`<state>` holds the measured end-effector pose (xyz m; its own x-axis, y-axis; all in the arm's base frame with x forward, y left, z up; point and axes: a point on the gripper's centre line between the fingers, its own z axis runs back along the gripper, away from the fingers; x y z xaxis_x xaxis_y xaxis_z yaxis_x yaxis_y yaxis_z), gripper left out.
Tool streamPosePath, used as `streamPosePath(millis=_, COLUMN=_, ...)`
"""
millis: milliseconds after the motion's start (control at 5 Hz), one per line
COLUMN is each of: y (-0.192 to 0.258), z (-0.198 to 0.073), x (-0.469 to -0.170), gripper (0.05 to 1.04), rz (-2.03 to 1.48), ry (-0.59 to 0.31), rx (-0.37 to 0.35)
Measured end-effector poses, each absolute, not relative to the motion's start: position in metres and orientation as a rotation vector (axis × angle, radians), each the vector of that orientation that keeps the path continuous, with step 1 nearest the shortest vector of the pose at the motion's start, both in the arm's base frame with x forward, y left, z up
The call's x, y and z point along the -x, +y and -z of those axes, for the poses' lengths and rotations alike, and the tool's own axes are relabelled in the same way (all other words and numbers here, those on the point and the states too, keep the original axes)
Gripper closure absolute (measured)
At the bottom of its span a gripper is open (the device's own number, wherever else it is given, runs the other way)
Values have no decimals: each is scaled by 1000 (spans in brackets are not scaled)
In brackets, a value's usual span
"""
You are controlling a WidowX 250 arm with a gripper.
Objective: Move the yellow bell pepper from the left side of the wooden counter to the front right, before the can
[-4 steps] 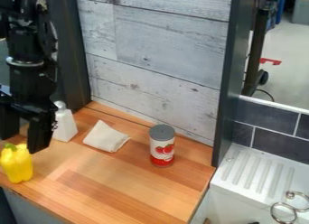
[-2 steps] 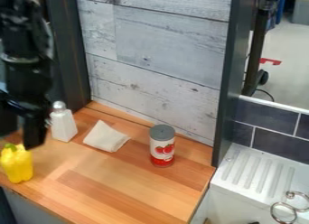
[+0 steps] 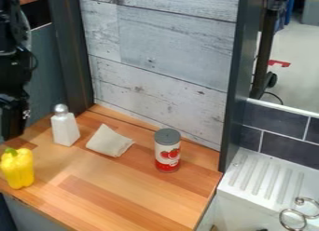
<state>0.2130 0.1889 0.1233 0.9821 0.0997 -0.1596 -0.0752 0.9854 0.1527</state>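
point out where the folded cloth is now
In the camera view, the pale cloth lies left of center on the wooden counter, between the white shaker and the can.

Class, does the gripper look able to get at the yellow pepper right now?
Probably yes: the gripper hangs near the yellow pepper, with nothing seen between them; the white bottle stands aside.

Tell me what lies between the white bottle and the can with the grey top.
In the camera view, a crumpled white cloth lies on the wooden counter between the bottle and the can.
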Motion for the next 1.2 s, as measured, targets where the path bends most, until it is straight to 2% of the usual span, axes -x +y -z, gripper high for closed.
streamPosePath(millis=200, y=194, z=-109, x=-214, gripper=83, rz=-101, ry=213, rx=-130)
streamPosePath(millis=800, y=202, z=-80, x=-223, gripper=83, rz=-119, ry=264, rx=-104)
streamPosePath(millis=1000, y=203, z=-71, x=-228, gripper=83, rz=-102, ry=275, rx=-83)
streamPosePath(millis=1200, y=205, z=-73, x=-232, gripper=83, rz=-84, ry=261, rx=-81)
